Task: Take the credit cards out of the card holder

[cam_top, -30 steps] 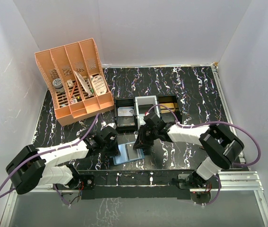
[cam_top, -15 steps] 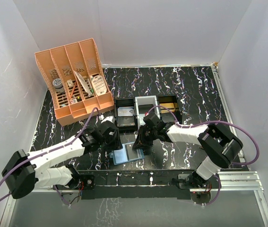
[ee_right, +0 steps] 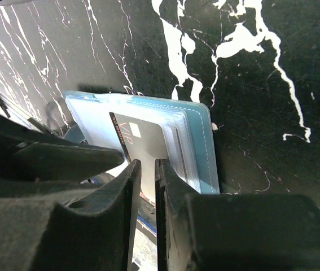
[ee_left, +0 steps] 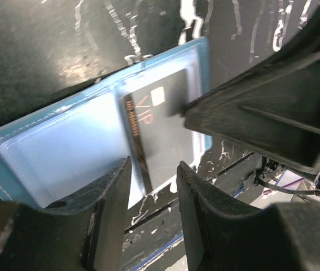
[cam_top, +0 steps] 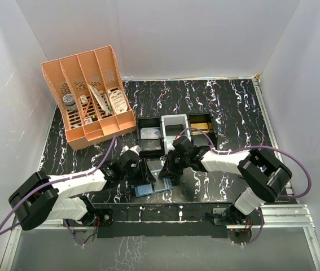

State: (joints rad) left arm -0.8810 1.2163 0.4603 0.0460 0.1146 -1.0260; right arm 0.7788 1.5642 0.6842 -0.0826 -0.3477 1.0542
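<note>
black card in open card holder

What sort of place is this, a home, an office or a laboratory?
Probably a laboratory robot test cell: plain white panels enclose a black marbled table, and the left arm and right arm are bolted to a metal rail at its near edge.
</note>
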